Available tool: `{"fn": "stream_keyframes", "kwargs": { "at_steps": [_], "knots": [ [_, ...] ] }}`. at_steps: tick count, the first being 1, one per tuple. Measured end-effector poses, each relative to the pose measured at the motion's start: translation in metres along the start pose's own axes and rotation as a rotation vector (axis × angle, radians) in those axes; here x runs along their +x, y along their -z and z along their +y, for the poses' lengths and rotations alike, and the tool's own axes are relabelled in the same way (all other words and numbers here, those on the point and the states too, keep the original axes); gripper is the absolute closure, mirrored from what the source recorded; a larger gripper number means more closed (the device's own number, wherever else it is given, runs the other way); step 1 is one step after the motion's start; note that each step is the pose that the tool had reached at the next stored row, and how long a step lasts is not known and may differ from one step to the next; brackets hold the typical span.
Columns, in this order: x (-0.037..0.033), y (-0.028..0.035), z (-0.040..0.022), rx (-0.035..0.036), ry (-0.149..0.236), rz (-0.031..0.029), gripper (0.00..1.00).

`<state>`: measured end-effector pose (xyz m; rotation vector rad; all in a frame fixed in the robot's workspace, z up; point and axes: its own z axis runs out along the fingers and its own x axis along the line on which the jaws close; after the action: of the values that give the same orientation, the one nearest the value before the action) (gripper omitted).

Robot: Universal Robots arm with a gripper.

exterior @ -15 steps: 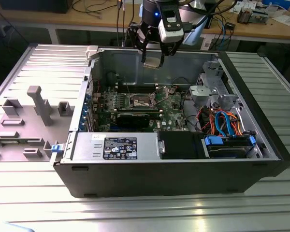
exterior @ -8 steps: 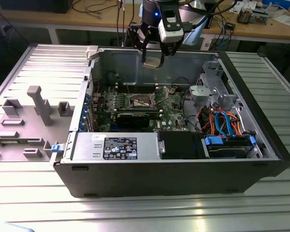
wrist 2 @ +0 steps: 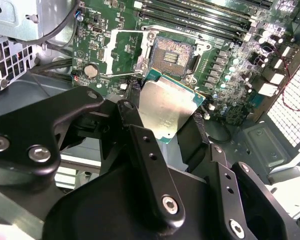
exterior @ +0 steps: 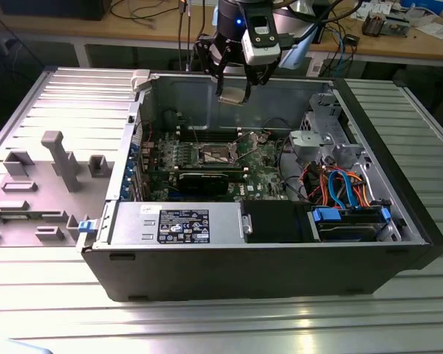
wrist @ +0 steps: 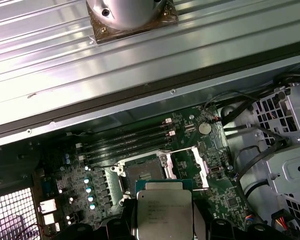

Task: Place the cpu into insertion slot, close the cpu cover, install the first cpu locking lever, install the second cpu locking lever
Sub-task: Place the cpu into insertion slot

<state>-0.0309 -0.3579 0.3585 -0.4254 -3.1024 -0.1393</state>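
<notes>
On the exterior view's left a grey moulded fixture (exterior: 53, 158) with upright pegs lies on the ribbed metal tabletop (exterior: 207, 328), just beside the open computer case (exterior: 280, 276). Along the case's near wall sits the labelled power supply (exterior: 181, 225), and behind it the green motherboard (exterior: 262, 173) lies flat on the case floor. At its middle is the insertion slot (exterior: 214, 153) – a dark square with a bright metal rim, uncovered and holding no chip. In the second wrist view the cpu cover (wrist 2: 142, 47) stands swung open, hinged up beside the slot (wrist 2: 177, 52), so the contact field is bare. I hang above the board, over the slot and slightly toward the exterior view's right, with my jaws closed on the cpu (exterior: 232, 96), pinching it by two opposite edges. In both wrist views its silver-grey top (wrist 2: 165, 107) (wrist: 162, 215) faces the cameras, and the chip is apart from the slot (wrist: 145, 175), not touching the board. Long black memory slots (wrist: 130, 140) run alongside the socket. Further to the exterior view's right, a metal drive cage (exterior: 328, 140) stands over a tangle of orange and blue cables (exterior: 340, 188) – well apart from the chip.
</notes>
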Motion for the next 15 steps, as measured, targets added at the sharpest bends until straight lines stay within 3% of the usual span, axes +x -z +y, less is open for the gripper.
{"fn": "stream_keyframes", "kwargs": {
  "at_steps": [5, 11, 15],
  "knots": [
    [0.0, -0.0009, -0.0001, -0.0013, -0.063, -0.0056, 0.45],
    [0.0039, -0.002, -0.0022, -0.0013, -0.074, -0.0065, 0.45],
    [0.0039, -0.0034, -0.0023, -0.0023, -0.126, -0.011, 0.45]
  ]
}}
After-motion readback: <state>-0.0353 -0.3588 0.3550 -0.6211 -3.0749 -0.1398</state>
